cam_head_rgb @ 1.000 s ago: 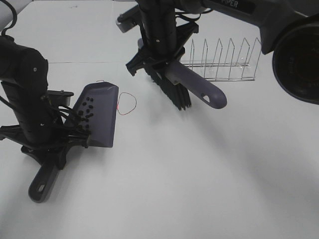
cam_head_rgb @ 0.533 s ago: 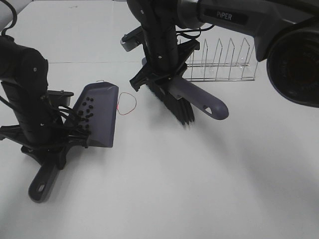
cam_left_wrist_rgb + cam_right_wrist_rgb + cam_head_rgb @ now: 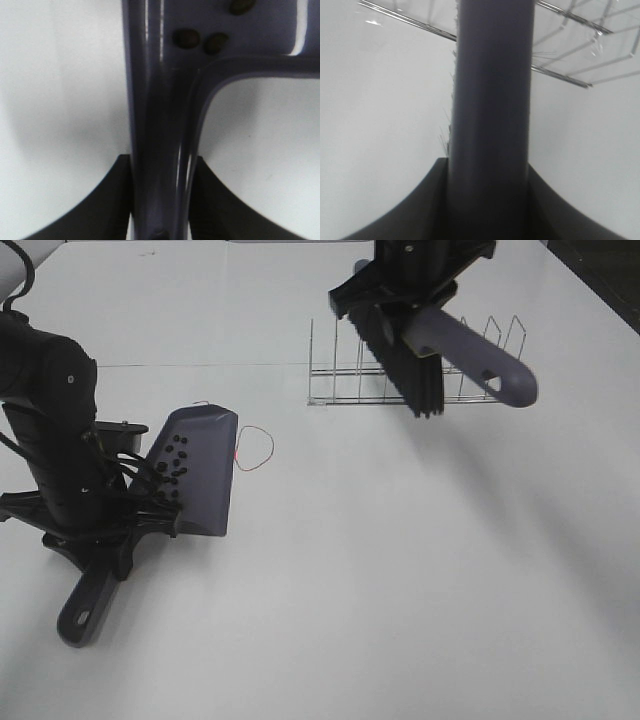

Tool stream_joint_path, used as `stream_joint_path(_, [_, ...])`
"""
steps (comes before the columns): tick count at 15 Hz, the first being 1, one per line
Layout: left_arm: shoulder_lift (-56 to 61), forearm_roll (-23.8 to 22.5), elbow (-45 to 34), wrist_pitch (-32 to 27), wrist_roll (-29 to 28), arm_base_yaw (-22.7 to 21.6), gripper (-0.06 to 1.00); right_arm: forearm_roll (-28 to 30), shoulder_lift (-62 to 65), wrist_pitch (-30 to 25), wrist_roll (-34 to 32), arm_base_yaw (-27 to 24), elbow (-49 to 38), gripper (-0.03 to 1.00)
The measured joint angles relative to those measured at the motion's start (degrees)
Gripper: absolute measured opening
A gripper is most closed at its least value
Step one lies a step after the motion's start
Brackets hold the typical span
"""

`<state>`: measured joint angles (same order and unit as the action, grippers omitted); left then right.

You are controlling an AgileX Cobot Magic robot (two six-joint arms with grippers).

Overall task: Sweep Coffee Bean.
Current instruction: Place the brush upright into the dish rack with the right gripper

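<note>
Several dark coffee beans (image 3: 172, 465) lie inside the grey dustpan (image 3: 198, 472) at the left of the table. A few beans (image 3: 200, 40) show in the left wrist view on the pan. My left gripper (image 3: 95, 540) is shut on the dustpan handle (image 3: 160, 165), pan resting on the table. My right gripper (image 3: 405, 285) is shut on the grey brush (image 3: 470, 355) and holds it in the air at the top right, above the wire rack. Its black bristles (image 3: 405, 365) hang down. The brush handle (image 3: 492, 100) fills the right wrist view.
A wire dish rack (image 3: 400, 370) stands at the back of the white table (image 3: 380, 570), under the brush; it also shows in the right wrist view (image 3: 580, 50). A thin red wire loop (image 3: 256, 448) lies just right of the dustpan's mouth.
My right arm has lifted the brush up and to the right, away from the dustpan to above the rack. The left arm, dustpan and beans have not moved.
</note>
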<state>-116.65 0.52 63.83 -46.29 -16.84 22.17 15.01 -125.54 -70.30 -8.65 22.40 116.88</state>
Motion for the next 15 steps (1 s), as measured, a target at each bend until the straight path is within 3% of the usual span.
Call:
stream_joint_path(6, [0.0,0.0,0.0,0.0,0.0,0.0,0.27,-2.1,9.6,-0.5,-2.6,-12.4,-18.7,0.29])
stream_joint_path(15, [1.5,-0.1,0.9,-0.2,-0.1,0.1,0.27,-4.1,4.0,4.1,-2.6,-12.9,-19.3,0.29])
